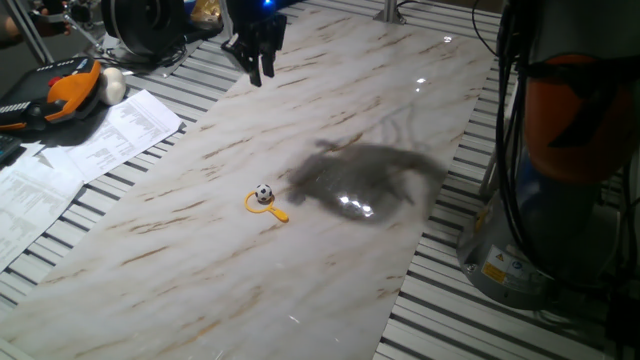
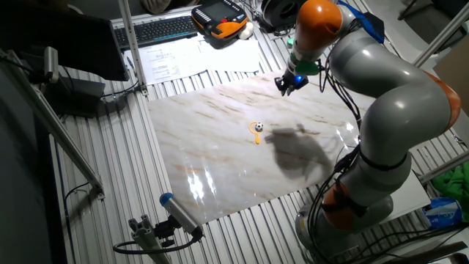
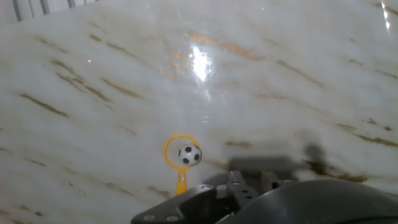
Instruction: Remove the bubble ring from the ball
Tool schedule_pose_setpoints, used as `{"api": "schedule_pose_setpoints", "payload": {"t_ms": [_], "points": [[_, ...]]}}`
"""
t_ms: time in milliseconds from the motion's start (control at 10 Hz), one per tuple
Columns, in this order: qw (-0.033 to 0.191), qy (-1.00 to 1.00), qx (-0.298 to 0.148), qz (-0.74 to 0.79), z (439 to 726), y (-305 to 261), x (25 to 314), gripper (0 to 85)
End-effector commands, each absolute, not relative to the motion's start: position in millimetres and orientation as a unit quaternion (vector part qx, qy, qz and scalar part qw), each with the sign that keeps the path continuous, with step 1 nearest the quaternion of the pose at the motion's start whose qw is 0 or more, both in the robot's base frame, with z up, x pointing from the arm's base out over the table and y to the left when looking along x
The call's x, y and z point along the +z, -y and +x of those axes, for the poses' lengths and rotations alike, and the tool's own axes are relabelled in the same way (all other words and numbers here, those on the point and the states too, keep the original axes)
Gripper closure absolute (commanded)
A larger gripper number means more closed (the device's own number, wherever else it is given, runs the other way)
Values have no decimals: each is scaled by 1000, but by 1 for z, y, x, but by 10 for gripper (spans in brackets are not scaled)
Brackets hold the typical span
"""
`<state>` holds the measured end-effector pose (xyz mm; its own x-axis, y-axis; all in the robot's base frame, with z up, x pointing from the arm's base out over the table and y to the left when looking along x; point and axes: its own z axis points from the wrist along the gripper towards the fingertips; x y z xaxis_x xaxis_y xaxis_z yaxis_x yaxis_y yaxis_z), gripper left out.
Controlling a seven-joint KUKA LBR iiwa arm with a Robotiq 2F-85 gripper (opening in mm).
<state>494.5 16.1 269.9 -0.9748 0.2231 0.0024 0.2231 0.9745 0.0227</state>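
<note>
On the glossy marble-patterned tabletop (image 1: 330, 110), the bubble ring (image 1: 262, 205) lies flat around the ball (image 1: 263, 193), looking light, thin and slippery, best pinched by its short handle, while the gripper (image 1: 256, 62) hangs well apart, seemingly nearly closed and empty.

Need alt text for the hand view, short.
A tiny soccer-patterned ball sits inside the loop of a yellow bubble ring lying flat on a marble-patterned tabletop, handle pointing toward the camera. Dark gripper hardware fills the bottom edge.
</note>
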Motion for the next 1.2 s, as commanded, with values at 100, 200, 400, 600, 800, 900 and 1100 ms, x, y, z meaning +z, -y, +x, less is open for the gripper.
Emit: {"api": "schedule_pose_setpoints", "payload": {"t_ms": [100,200,400,600,800,900,1100], "points": [[7,-992,16,121,488,-21,268,850],[16,-992,18,127,485,-23,265,850],[51,-989,9,136,480,-27,251,850],[43,-986,15,159,478,-29,248,850],[36,-983,25,177,473,-36,248,850],[38,-983,15,181,472,-40,249,850],[47,-981,-2,189,473,-46,252,850]]}}
